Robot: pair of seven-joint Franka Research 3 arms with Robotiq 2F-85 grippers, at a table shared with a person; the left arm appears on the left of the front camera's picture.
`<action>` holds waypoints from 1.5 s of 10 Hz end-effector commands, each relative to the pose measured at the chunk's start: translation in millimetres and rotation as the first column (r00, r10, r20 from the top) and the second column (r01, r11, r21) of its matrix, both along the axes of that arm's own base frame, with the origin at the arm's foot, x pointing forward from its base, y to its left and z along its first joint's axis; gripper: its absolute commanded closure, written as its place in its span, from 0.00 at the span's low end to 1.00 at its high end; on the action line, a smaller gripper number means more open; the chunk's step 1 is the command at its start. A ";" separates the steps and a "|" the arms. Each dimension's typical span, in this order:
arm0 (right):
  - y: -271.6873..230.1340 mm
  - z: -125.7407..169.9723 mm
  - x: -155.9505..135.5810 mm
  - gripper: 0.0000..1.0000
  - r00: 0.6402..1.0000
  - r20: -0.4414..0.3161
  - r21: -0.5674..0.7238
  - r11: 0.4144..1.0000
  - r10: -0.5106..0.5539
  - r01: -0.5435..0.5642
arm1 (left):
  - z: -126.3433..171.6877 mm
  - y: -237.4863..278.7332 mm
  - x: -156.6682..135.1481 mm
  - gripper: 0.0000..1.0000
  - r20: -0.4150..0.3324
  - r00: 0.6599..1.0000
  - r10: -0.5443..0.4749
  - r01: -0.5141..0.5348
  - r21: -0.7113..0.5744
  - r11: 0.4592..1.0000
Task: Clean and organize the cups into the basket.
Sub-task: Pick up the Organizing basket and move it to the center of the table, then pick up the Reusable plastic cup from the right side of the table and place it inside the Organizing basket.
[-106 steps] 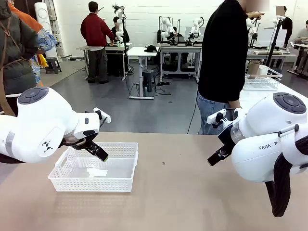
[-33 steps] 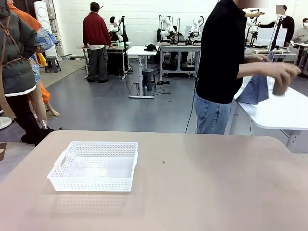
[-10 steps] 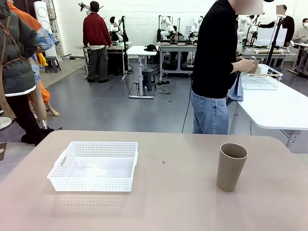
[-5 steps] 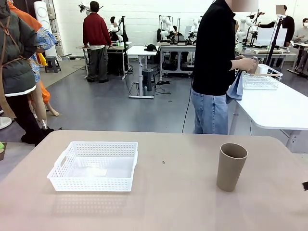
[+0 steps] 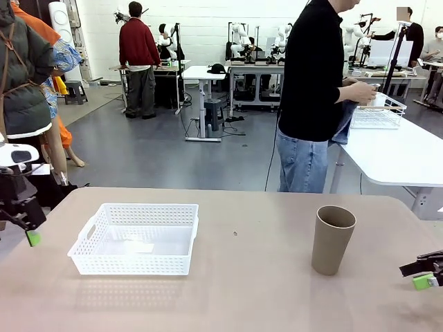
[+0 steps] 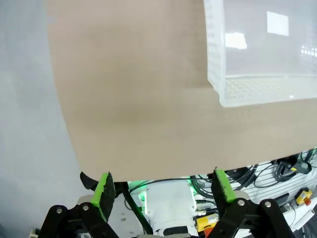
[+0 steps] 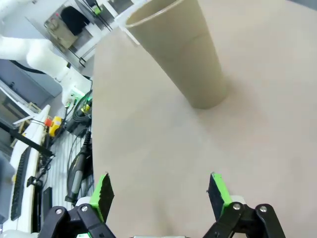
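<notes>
Bench [image 5: 235,290] top is matte tan, with grey floor [image 5: 173,152] and other workstations beyond it. The left tool [image 5: 29,227] hangs off the bench's left edge, its fingers spread apart and gripping nothing. A white lattice basket [image 5: 131,261] sits left of centre. A tan-brown cup [image 5: 332,242] stands upright right of centre. Near it, low at the right edge, the right tool [image 5: 421,274] is spread wide. Behind, a person [image 5: 315,76] in black stands at a white table [image 5: 408,152].
</notes>
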State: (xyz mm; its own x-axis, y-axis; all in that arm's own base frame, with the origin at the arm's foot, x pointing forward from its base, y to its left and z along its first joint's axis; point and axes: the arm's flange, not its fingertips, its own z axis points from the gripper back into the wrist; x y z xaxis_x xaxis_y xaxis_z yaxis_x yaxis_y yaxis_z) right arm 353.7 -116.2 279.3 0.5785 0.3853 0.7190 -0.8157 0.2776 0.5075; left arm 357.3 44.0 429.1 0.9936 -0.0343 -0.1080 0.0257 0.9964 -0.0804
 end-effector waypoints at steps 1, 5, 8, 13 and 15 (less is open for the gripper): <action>-3.5 0.2 7.5 0.00 0.999 -0.025 0.044 0.999 -0.020 0.021 | -5.8 -6.4 19.6 0.00 0.044 0.998 0.044 -0.046 0.034 0.998; 0.0 0.0 0.0 0.00 1.000 0.000 0.000 1.000 0.000 0.000 | -6.4 -3.7 9.9 0.00 0.007 1.000 0.016 -0.016 0.006 1.000; 0.0 0.0 0.0 0.00 1.000 0.000 0.000 1.000 0.000 0.000 | -6.4 -3.7 9.9 0.00 0.007 1.000 0.016 -0.016 0.006 1.000; 9.5 14.5 8.5 0.00 0.915 0.403 0.068 0.998 -0.019 -0.009 | -17.6 -46.5 25.0 0.00 -0.045 0.998 0.049 -0.044 0.122 0.992; 15.3 10.6 12.5 0.00 0.842 0.530 0.047 0.988 0.102 -0.150 | -14.0 -69.7 35.0 0.00 -0.088 0.989 0.120 -0.106 0.149 0.983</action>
